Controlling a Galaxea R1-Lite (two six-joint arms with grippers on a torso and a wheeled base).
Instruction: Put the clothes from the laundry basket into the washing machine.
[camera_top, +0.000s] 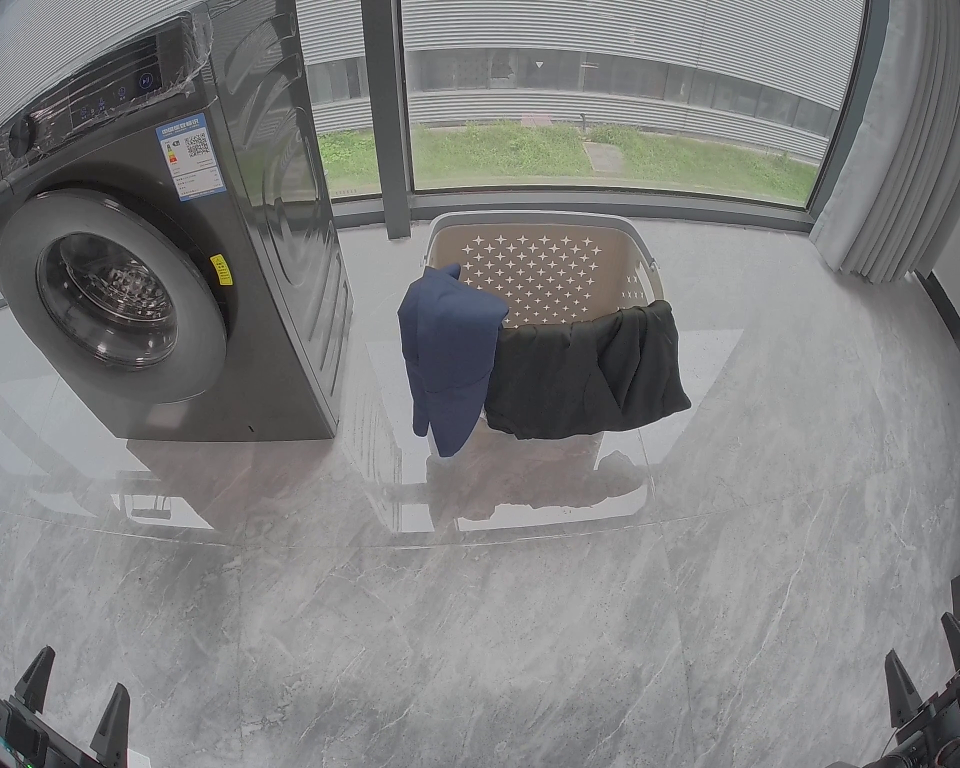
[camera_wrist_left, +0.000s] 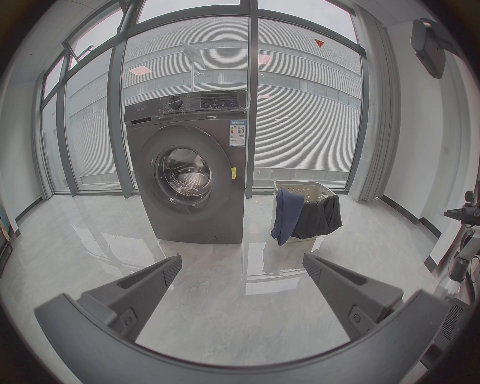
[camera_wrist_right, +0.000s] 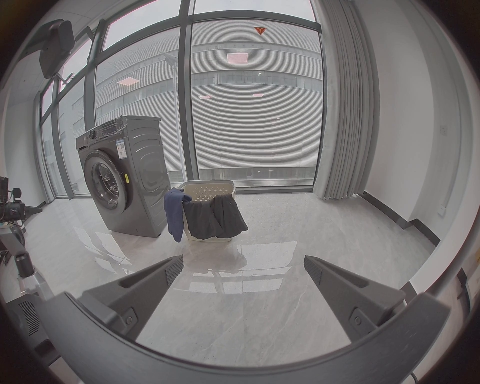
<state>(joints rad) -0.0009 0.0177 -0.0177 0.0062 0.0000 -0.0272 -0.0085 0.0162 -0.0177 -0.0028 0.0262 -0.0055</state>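
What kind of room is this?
Probably a staged laundry corner in an office-like building: a washing machine and laundry basket stand on a polished floor before floor-to-ceiling windows.

Left gripper (camera_wrist_left: 241, 259) and right gripper (camera_wrist_right: 243, 260) have dark grey wedge fingers (camera_wrist_left: 135, 295)

Navy garment (camera_top: 447, 345) and black garment (camera_top: 585, 370) over beige laundry basket (camera_top: 540, 262) rim, beside grey washing machine (camera_top: 150, 250).

washing machine (camera_top: 150, 250) cut off at head view's edge; black garment (camera_top: 585, 375) and blue garment (camera_top: 450, 340) hide front of laundry basket (camera_top: 540, 265)
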